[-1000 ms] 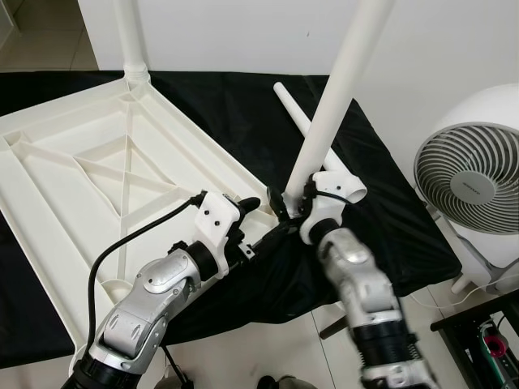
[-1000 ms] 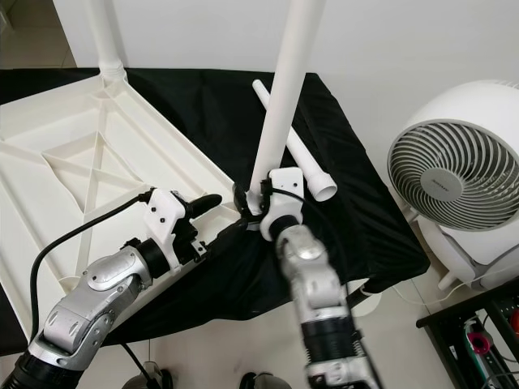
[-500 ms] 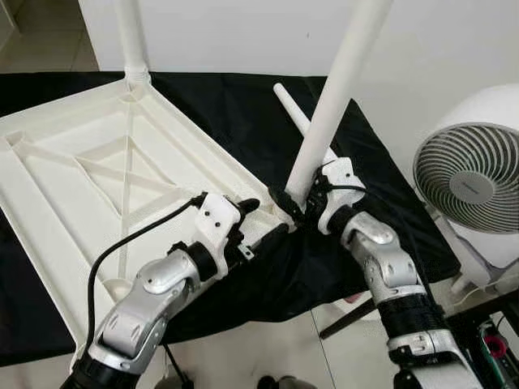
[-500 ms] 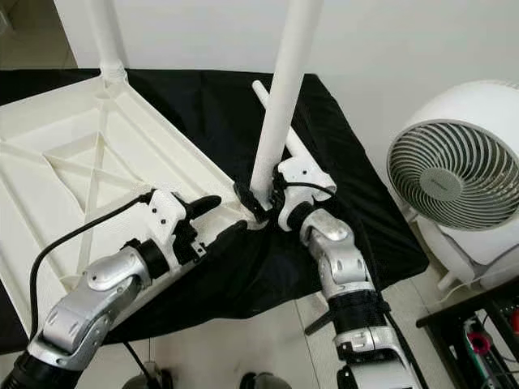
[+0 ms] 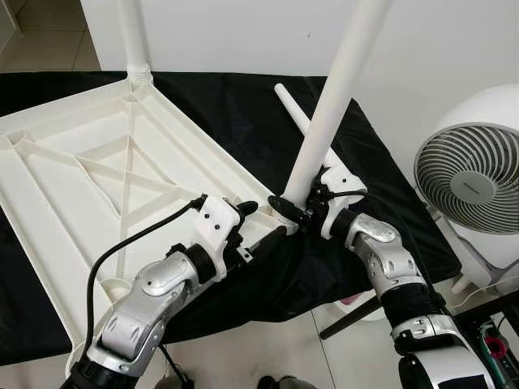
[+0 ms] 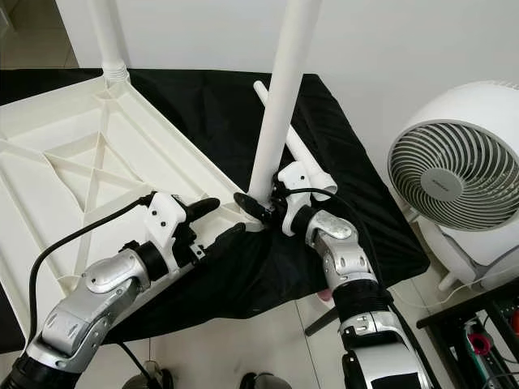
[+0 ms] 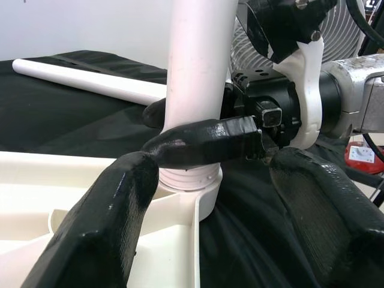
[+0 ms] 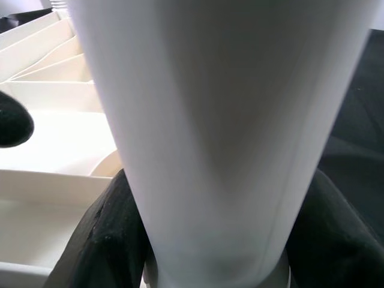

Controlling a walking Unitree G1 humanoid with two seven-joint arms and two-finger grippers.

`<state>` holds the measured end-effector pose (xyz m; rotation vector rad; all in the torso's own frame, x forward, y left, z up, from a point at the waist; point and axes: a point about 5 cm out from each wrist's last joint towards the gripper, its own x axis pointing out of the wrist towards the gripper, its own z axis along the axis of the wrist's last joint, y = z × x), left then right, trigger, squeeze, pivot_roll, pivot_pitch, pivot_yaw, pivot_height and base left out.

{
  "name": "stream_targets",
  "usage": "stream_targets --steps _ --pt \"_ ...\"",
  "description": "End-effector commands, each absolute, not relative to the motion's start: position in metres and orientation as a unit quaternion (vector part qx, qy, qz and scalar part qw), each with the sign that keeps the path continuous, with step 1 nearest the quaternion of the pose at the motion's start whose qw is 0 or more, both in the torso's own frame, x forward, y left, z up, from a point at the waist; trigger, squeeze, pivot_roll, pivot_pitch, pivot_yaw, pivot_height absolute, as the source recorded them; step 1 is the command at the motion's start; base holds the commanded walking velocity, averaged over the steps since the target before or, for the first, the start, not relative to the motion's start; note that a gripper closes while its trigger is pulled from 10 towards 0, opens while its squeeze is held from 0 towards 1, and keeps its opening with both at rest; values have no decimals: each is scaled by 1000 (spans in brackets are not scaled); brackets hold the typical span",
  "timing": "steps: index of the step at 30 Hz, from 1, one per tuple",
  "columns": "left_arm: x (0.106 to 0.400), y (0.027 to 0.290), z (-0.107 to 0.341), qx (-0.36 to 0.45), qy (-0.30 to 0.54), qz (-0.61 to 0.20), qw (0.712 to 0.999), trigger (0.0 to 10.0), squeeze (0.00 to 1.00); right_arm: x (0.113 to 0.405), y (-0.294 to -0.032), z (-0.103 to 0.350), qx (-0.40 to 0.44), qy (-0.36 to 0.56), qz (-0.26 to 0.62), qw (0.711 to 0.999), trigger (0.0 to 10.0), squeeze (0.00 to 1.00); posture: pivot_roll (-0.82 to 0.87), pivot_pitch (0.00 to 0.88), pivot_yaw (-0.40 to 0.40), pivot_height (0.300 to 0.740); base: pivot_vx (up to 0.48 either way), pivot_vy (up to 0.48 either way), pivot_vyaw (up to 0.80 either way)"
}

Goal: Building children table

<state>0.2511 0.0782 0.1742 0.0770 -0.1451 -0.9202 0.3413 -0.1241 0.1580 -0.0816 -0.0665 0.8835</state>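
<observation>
— Progress? 
— One table leg [image 5: 132, 36] fitted at 11 o'clock. Second leg [image 5: 331, 105] upright in near corner socket of upturned tabletop [image 5: 73, 170], clamped by right gripper [image 5: 293, 212]. 
— Left gripper [image 5: 258, 220]? 
— Spread open, empty, beside socket. Spare leg [image 5: 293, 113] lying at 1 o'clock.

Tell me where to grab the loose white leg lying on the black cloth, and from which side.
Grip the loose leg around its bare middle, coming straight down from above with the fingers across it. It lies flat on the black cloth, a round tube, behind the upright leg that the right end effector clamps, so a low approach looks blocked.
</observation>
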Motion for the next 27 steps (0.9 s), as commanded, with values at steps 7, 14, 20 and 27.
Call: stream_targets --steps 7,14,20,27 --pt "246 75 174 38 -69 -460 885 10000 0 340 -123 145 -22 -6 381 924 10000 0 117 123 -106 740 0 0 0" --pt "245 74 173 37 -67 -462 883 10000 0 340 -113 140 10 13 255 967 10000 0 113 124 -105 740 0 0 0" --pt "244 73 172 35 -65 -466 881 10000 0 335 -101 138 40 21 188 981 10000 0 107 120 -103 740 0 0 0" --pt "244 70 172 34 -65 -472 879 10000 0 326 -84 136 51 17 129 990 10000 0 103 119 -104 740 0 0 0"
